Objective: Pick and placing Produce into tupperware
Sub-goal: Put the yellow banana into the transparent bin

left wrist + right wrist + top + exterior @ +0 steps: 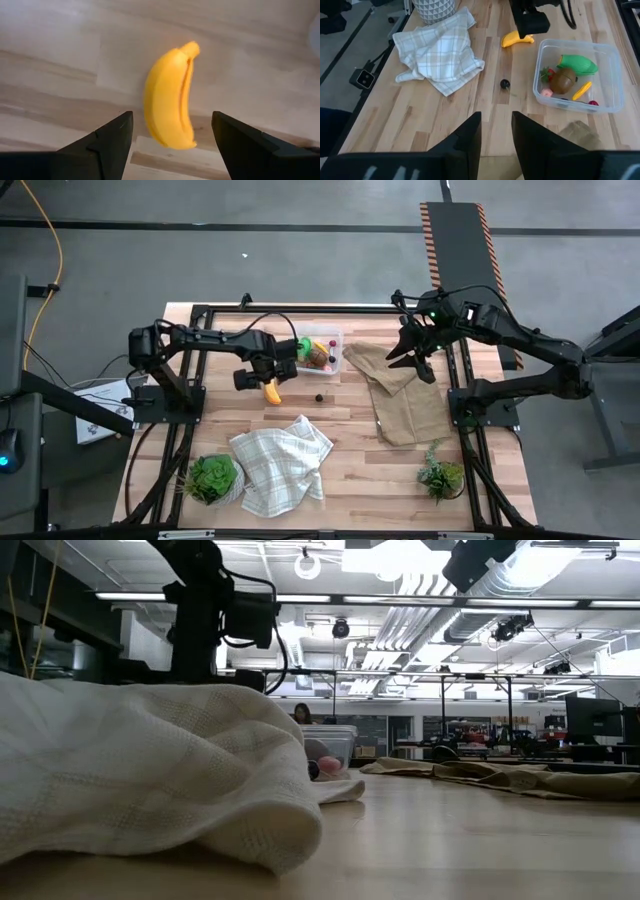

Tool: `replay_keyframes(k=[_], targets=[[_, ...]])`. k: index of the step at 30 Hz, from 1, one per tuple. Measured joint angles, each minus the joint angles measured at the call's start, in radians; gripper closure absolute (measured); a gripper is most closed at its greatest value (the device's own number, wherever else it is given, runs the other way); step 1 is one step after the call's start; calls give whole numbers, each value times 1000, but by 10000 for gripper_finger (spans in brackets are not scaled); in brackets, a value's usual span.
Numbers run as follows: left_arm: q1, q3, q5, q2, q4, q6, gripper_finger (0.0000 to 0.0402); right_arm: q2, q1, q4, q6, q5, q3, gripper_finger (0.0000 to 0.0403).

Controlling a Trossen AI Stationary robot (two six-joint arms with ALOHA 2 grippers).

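A yellow banana [169,100] lies on its side on the wooden table, just left of the clear tupperware [340,356]. My left gripper [171,125] points straight down over it, open, one finger on either side of the banana's lower end and touching nothing. The tupperware [616,65] holds a green piece [577,63], a brown kiwi-like oval [562,80], a small yellow piece [582,91] and red berries. A dark berry [505,84] lies on the table in front of it. My right gripper [496,137] hangs above the brown cloth [400,395], a narrow gap between its fingers and nothing in it.
A white checked cloth [283,463] lies crumpled near the front edge and fills the low view's foreground. Potted plants stand at the front left [212,477] and front right [440,475]. Bare wood lies between the dark berry and the brown cloth.
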Motion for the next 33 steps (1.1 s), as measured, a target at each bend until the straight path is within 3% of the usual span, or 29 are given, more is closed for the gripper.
replay_keyframes(k=[33], targets=[[11,-44,35,3,51,16,145,0,0,44,0,-1,0,304]])
